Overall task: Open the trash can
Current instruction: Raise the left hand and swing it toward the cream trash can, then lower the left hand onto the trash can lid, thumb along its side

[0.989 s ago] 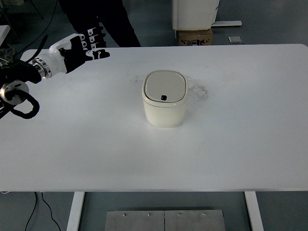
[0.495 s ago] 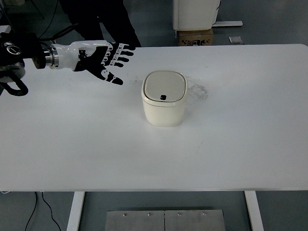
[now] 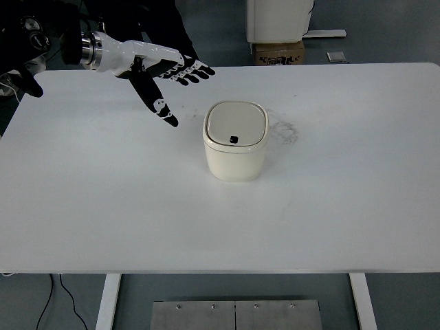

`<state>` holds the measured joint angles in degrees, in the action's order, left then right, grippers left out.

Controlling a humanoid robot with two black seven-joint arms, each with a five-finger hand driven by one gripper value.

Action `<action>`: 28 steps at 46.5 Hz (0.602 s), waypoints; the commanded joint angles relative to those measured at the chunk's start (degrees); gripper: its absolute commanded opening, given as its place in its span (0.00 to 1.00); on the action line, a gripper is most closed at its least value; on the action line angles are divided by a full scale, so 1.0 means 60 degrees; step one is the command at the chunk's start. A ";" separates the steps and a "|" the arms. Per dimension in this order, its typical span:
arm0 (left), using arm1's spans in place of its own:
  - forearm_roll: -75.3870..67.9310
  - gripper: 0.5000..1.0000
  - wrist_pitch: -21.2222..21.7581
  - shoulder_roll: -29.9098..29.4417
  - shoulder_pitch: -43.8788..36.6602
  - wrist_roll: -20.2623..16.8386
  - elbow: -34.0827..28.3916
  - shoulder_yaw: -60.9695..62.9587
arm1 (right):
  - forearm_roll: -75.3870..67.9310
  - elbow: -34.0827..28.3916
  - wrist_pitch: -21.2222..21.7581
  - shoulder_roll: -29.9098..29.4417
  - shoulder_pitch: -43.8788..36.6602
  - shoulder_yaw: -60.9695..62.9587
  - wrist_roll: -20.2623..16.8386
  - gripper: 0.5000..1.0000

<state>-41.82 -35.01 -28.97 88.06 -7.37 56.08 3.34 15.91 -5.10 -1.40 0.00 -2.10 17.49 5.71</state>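
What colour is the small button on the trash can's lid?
Black, against the cream lid of the cream square plastic trash can: the small push button, seen in the top view.

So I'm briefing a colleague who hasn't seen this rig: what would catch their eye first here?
Probably the cream trash can, lid shut, standing alone mid-table on the white table. Next, the left hand coming in from the upper left, fingers spread, above the table and apart from the can. A person in dark clothing stands behind the far edge.

White table (image 3: 330,227), grey floor (image 3: 385,41), cardboard box (image 3: 278,53) behind.
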 commanded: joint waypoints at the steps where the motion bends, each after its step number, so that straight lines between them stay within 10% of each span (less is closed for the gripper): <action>1: -0.0047 1.00 0.0001 0.0243 0.0015 -0.0002 -0.0001 0.0000 | 0.0000 0.0000 0.0000 0.0000 -0.0002 0.0000 0.0001 0.98; 28: -0.0061 1.00 0.0001 0.1093 0.0015 0.0013 0.0013 -0.0015 | 0.0000 0.0000 0.0000 0.0000 -0.0002 0.0000 0.0001 0.98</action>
<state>-42.20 -35.00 -23.03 88.17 -7.30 56.15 3.25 15.91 -5.10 -1.40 0.00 -2.11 17.49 5.71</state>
